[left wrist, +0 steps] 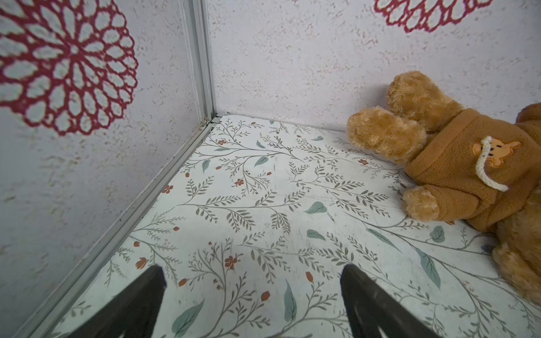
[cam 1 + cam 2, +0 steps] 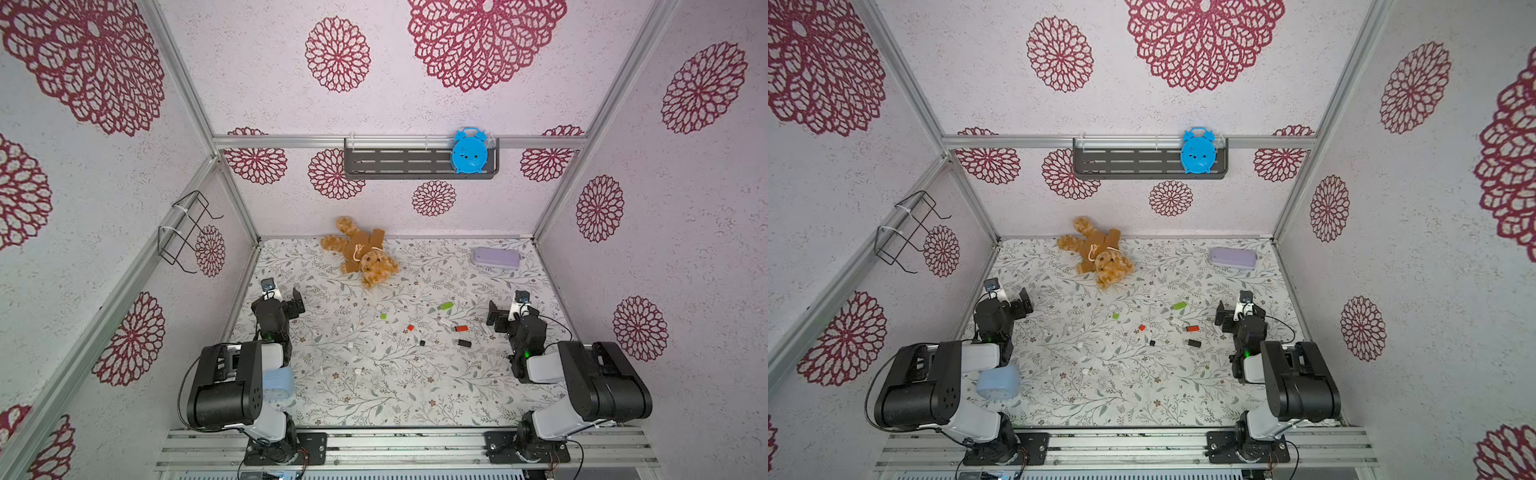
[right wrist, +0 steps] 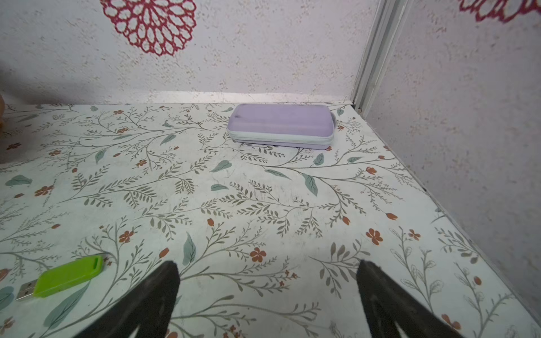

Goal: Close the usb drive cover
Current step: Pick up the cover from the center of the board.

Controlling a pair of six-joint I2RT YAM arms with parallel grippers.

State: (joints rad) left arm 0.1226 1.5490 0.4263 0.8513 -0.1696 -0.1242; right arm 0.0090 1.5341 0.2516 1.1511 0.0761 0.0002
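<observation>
Going left to right in both top views: we've got the left gripper (image 2: 286,298) at the left-centre of the frame, jaws spread wide with nothing between them. The left wrist view backs that up, only bare floral-print tabletop (image 1: 263,204) between the fingers. The fuzzy brown teddy bear (image 2: 365,253) lies above centre, not part of the job.

A bit right of centre is where it matters. A small lime-green plastic cap (image 2: 382,316), a tiny red cap (image 2: 410,328) and a tiny black cap (image 2: 422,343) lie loose, each apart from its body. Further right sit the lime-green plastic usb drive (image 2: 446,306), the red usb drive (image 2: 461,328) and the black usb drive (image 2: 464,343). In the right wrist view the green one's metal plug (image 3: 25,289) is plainly bare. There may be white ones too, but they're too small for us to call.

The right gripper (image 2: 510,313), at right-centre, is likewise gaping and empty, near the drives but touching none. The lilac zip-up hard case (image 2: 496,257) sits at the table's upper right.

Our read: nothing's done yet. No cover is on and nothing is picked up. It's all left to do: grab a drive, grab its matching cap, line them up, push.
</observation>
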